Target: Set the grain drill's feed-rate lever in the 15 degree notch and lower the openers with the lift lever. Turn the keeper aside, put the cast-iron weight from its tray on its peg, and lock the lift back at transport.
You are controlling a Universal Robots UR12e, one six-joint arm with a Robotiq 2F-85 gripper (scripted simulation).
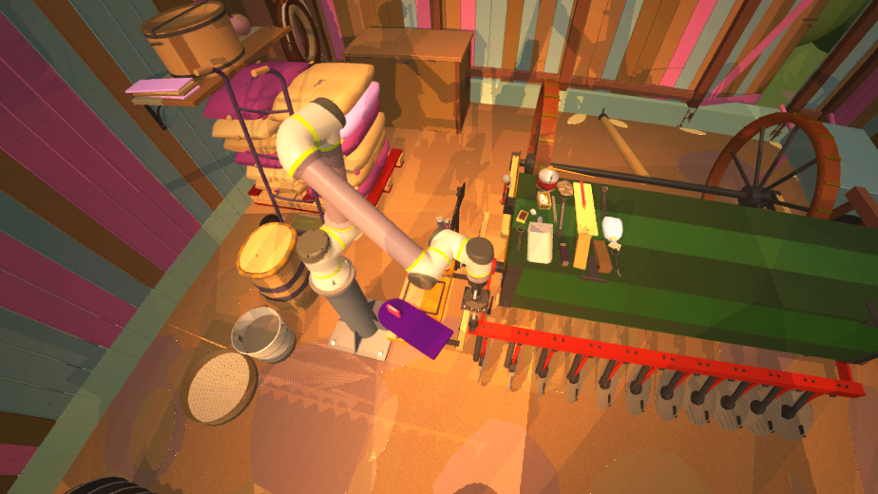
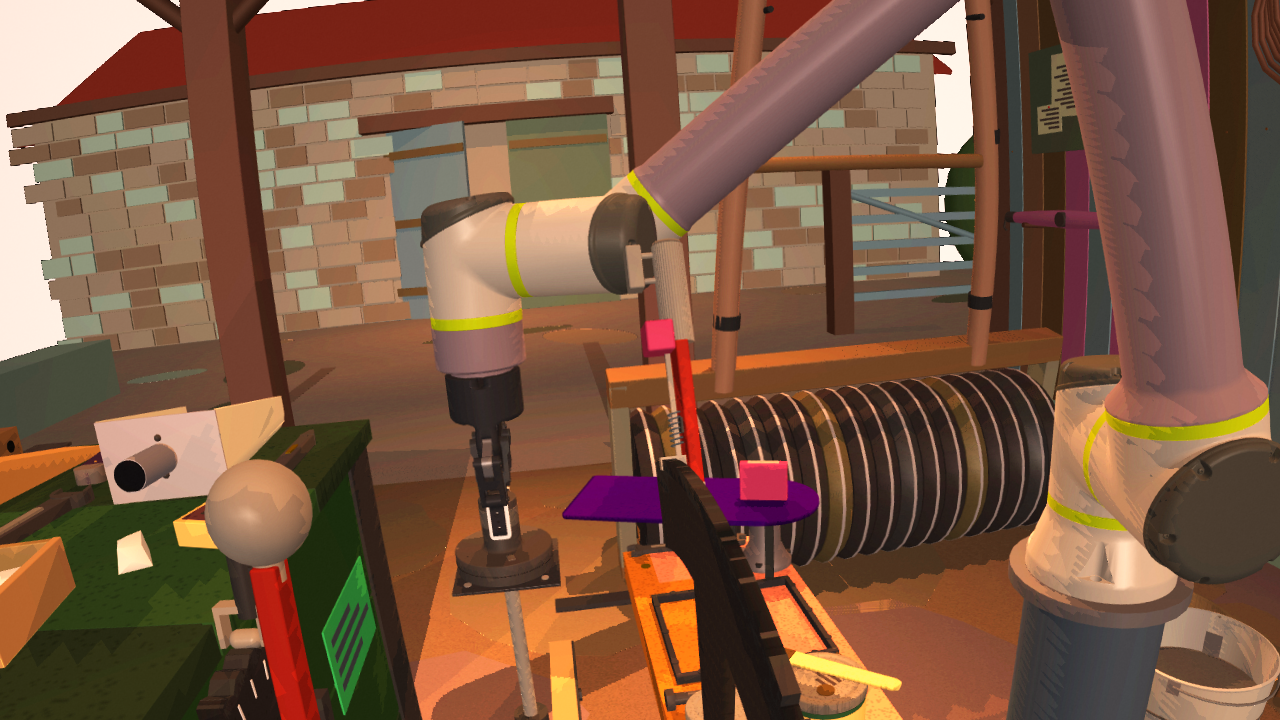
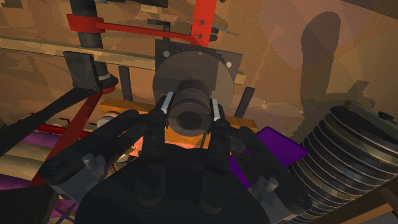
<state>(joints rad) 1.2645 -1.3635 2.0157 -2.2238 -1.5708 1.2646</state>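
At the drill's near end, beside the green seed box (image 1: 688, 258), a dark cast-iron weight (image 3: 192, 83) sits on a square plate atop a thin upright peg (image 2: 519, 645). My gripper (image 3: 190, 108) points straight down over it, and its two fingers clasp the weight's round hub (image 2: 499, 528) from either side. The orange tray (image 2: 716, 618) lies just to the right with its recess empty. The purple keeper (image 2: 689, 500) hangs level, turned aside from the tray. The red lift lever (image 2: 680, 403) with a pink grip stands upright behind it. The ball-topped feed-rate lever (image 2: 260, 537) stands by the seed box.
A black toothed quadrant (image 2: 725, 591) rises just right of the peg. A stack of dark discs (image 2: 859, 466) lies beyond the tray. The red opener bar (image 1: 663, 362) runs along the drill's front. A barrel (image 1: 273, 261), a bucket (image 1: 263, 335) and a sieve (image 1: 218, 387) stand near my base.
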